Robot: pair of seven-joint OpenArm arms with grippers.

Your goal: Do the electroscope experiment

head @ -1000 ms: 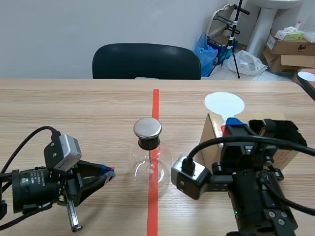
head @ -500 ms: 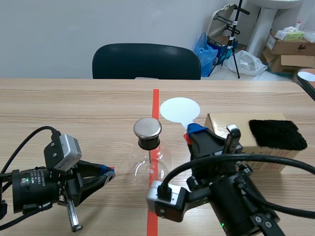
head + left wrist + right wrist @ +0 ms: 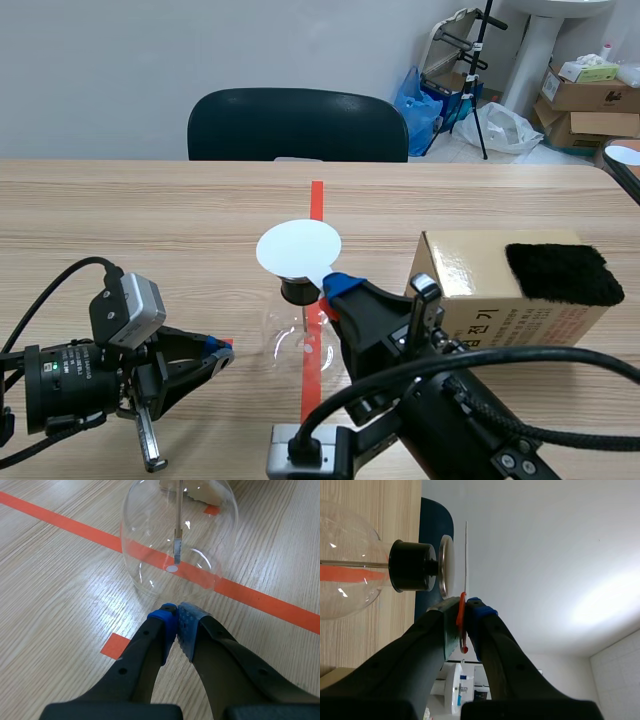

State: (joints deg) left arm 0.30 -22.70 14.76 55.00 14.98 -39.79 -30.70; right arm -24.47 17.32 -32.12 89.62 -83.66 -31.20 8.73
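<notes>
The electroscope, a clear glass flask (image 3: 303, 340) with a black stopper (image 3: 297, 291), stands on the orange tape line. A white disc (image 3: 298, 248) on an orange handle hovers just over its metal top plate (image 3: 446, 565), hiding the plate in the scene view. My right gripper (image 3: 335, 287) is shut on that handle (image 3: 462, 625). The right wrist view shows the disc (image 3: 466, 555) edge-on, a narrow gap from the plate. My left gripper (image 3: 176, 625) rests low on the table, shut on nothing, its tips just short of the flask (image 3: 177, 540).
A cardboard box (image 3: 480, 300) with a black fur pad (image 3: 558, 273) on top stands right of the flask, behind my right arm. A dark chair (image 3: 298, 125) sits past the table's far edge. Boxes and bags lie on the floor at the back right.
My right arm has carried the white disc leftward, from above the box to over the flask's top plate. The left arm has kept still.
</notes>
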